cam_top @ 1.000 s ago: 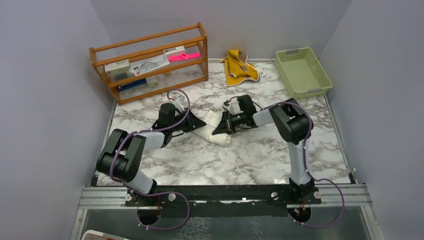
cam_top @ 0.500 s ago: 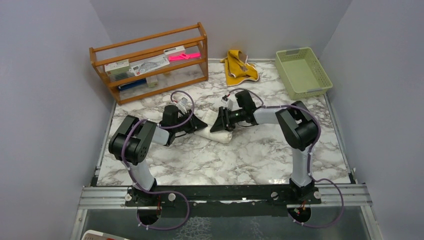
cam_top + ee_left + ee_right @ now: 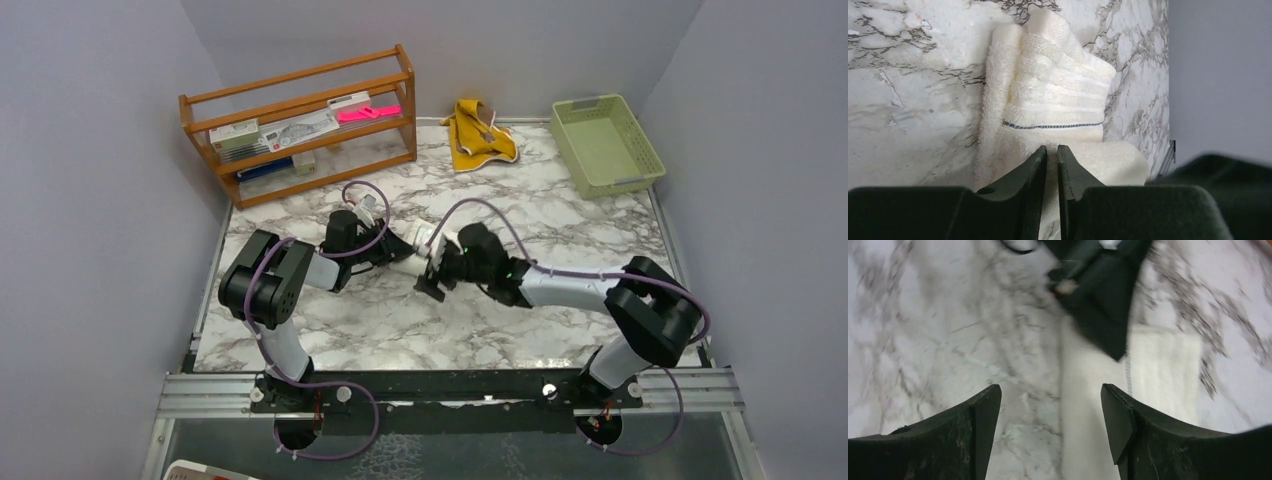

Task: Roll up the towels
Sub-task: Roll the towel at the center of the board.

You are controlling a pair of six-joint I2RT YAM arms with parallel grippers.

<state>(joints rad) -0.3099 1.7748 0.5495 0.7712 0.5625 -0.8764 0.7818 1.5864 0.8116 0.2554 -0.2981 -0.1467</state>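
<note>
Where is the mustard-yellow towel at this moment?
In the top view, the mustard-yellow towel lies crumpled at the far edge of the table, between the wooden rack on its left and the green basket on its right.

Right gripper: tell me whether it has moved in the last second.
Yes. The right gripper has risen a little over the middle of the table, jaws now open over the cream-white towel.
</note>
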